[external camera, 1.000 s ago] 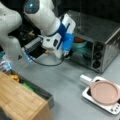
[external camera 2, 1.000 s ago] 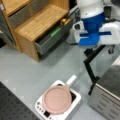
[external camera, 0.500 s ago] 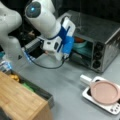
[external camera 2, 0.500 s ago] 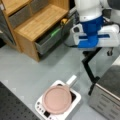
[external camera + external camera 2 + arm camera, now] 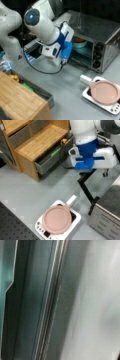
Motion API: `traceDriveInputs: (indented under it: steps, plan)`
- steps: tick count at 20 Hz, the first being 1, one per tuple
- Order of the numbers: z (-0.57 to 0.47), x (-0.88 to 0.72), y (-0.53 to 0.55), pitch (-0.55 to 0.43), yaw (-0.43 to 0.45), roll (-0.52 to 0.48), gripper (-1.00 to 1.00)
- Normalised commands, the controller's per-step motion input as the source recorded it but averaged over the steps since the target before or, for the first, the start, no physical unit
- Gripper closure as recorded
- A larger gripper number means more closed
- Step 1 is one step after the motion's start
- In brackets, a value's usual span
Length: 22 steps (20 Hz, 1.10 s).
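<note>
We see the white and blue gripper point(image 5: 58, 53) at the open front of the silver toaster oven point(image 5: 100, 42), with a teal dish point(image 5: 81, 45) inside the cavity just beyond it toward a front view's right. Its fingertips are hidden behind the wrist, so we cannot tell how far apart they stand or whether they grasp anything. The wrist view shows only grey metal and a teal edge point(image 5: 7, 277). 1 pink round pan point(image 5: 57, 220) sits on a white hob point(image 5: 75, 222), well apart.

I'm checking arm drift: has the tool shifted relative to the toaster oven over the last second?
Yes. The tool drifted downward.
</note>
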Motion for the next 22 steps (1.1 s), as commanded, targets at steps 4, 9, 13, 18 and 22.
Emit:
traceDriveInputs:
  steps: [4, 9, 13, 18, 22]
  plan:
    - [0.00, -0.05, -0.19, -0.094, 0.096, 0.056, -1.00]
    - [-0.06, -0.16, -0.12, -0.085, 0.094, 0.019, -1.00]
    - [-0.12, -0.25, -0.06, -0.071, 0.088, -0.002, -1.00]
    - [-0.13, -0.25, -0.07, -0.081, 0.085, -0.002, -1.00]
    - [-0.09, -0.19, -0.08, -0.091, 0.086, -0.008, -1.00]
